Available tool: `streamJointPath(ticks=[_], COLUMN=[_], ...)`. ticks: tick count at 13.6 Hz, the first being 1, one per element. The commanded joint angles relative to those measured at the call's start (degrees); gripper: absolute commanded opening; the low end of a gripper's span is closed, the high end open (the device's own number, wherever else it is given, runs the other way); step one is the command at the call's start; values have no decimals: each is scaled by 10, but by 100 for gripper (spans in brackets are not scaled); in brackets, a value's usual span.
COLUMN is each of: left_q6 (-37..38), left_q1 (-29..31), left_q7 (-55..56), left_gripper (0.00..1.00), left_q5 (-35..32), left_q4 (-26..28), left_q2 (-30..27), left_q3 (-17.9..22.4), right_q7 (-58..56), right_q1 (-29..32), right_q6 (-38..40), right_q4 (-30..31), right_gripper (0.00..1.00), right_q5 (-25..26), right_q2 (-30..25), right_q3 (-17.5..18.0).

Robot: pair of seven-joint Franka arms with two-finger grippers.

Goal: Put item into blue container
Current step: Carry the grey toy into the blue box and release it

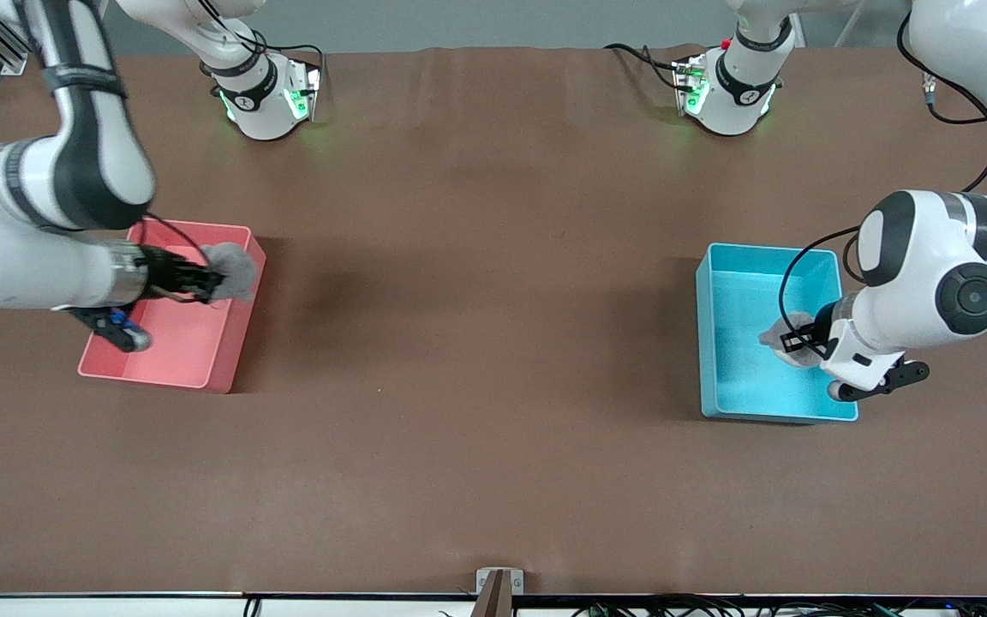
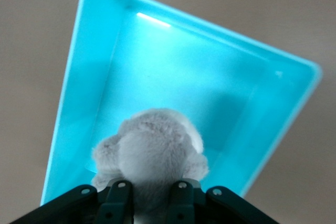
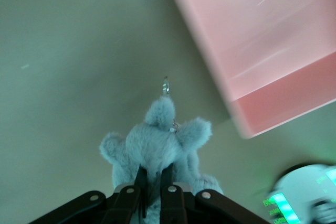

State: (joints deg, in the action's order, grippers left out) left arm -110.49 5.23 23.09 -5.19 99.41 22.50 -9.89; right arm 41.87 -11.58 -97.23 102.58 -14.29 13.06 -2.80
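The left end effector (image 1: 795,341) hangs over the blue container (image 1: 720,343) clamped on a grey plush toy (image 2: 151,148), release remaining, while the right end effector (image 1: 212,283), clamped on a second grey plush (image 3: 157,142), holds it beside the pink bin (image 1: 159,370).

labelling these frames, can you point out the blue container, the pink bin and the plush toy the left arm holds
blue container (image 1: 707,343), front view, on its bare wall toward the table's middle.
pink bin (image 1: 176,351), front view, on its bare floor.
grey plush toy (image 2: 152,150), left wrist view, on the middle of its furry body above the jaws.
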Motion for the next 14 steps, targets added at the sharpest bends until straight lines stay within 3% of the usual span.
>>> streamJointPath(ticks=[1,2,5,9,12,13,14], left_q6=[-10,-10,-5,8,8,7,6], left_q1=[6,6,3,-3,-4,-7,-7], left_q7=[-1,0,10,83,156,191,223], left_gripper=[89,100,100,100,100,100,100], left_q5=[-12,-12,-11,-2,-1,-1,-2], left_q4=[2,1,-4,-12,-17,-18,-21], left_q2=[10,9,2,-3,-3,-1,3], left_q3=[-6,-5,-5,-27,-71,-88,-106], right_q7=[136,185,292,419,498,509,509], right_q1=[-103,-139,-223,-293,-318,-319,-319], right_q6=[-77,-121,-246,-310,-364,-377,-377], right_q4=[2,-2,-18,-99,-112,-112,-112], right_gripper=[3,3,3,3,3,5,29], right_q5=[-24,-24,-18,-7,55,65,65], right_q2=[25,44,107,213,253,260,262], right_q3=[-7,-7,-8,-12,-11,-11,-11])
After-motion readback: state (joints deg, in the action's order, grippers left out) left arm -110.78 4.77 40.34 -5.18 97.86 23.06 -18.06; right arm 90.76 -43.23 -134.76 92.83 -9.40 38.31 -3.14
